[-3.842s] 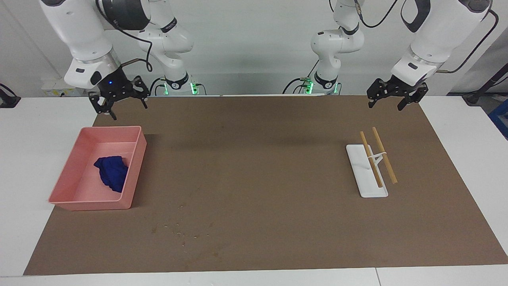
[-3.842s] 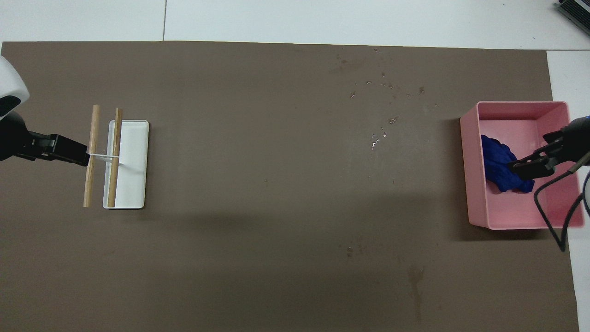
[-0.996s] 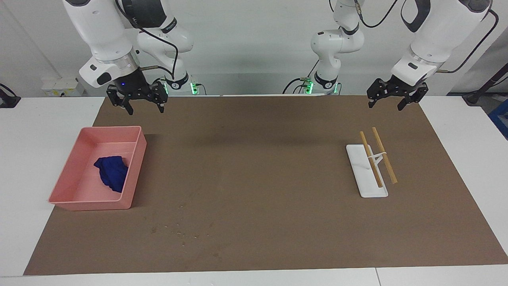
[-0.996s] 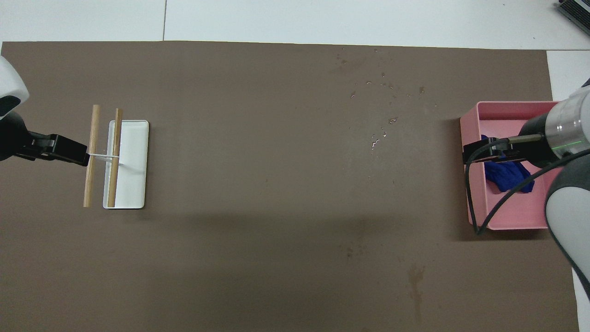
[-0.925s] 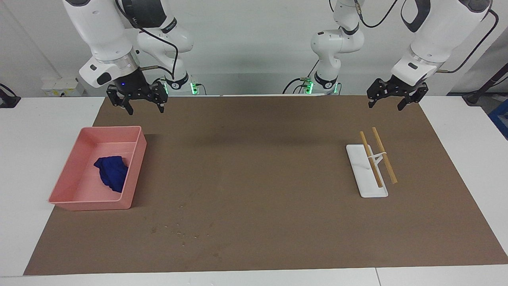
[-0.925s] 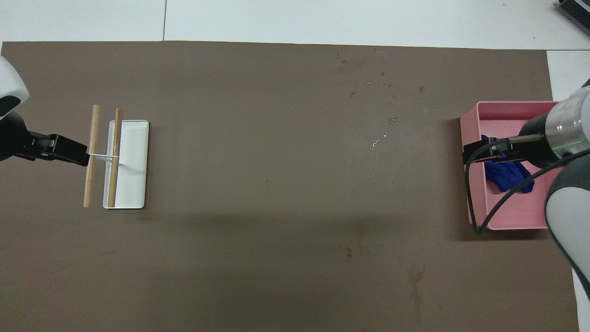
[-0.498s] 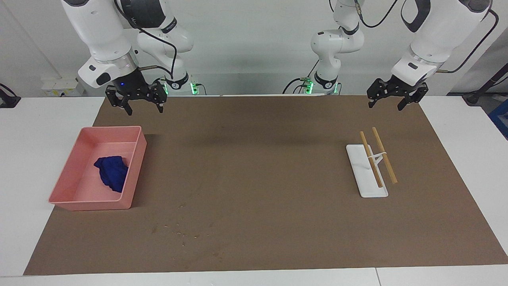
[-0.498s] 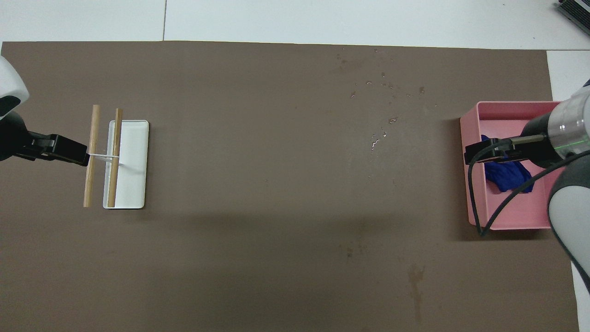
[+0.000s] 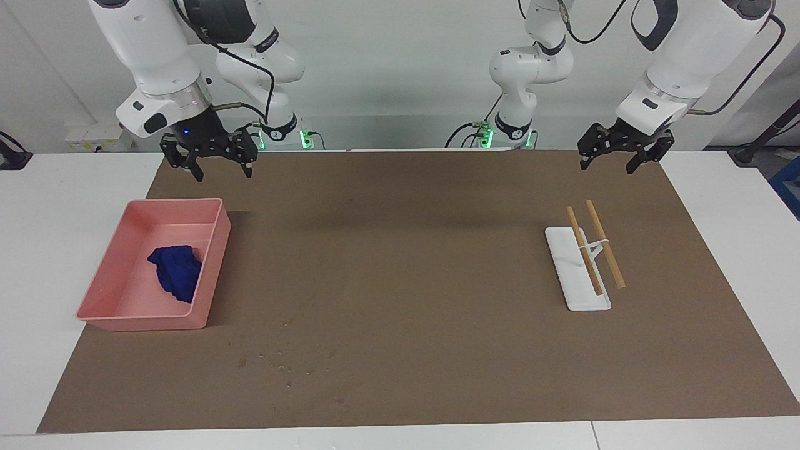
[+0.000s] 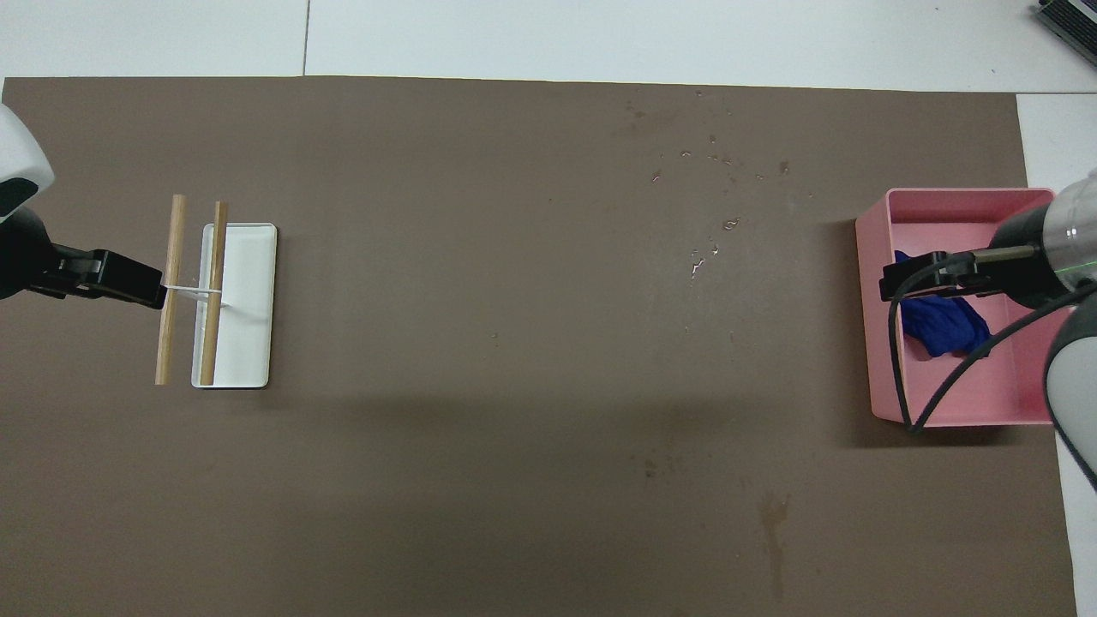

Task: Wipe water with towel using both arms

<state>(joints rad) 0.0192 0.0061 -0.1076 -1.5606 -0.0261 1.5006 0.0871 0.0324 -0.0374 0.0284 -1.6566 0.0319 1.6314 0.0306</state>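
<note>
Towel (image 9: 177, 270) lies in the pink tray (image 9: 212, 262) near the tabletop's right-arm edge. Right fingers (image 9: 216, 166) hang open and empty above it. Left fingers (image 9: 615, 160) wait open, empty, over the other end's corner.

We've got our white jointed right arm's black two-finger right gripper (image 9: 216, 167) raised, fingers apart, pointing down. Our left arm waits; its black left gripper (image 9: 611, 161) hangs open too.

**Open middle, clutter at both ends**

You have open brown mat (image 9: 400, 281) across the table's middle. The pink tray's (image 9: 215, 262) walls ring the towel (image 9: 177, 270); the white dish (image 9: 572, 275) and two sticks (image 9: 605, 244) occupy the left arm's end.
</note>
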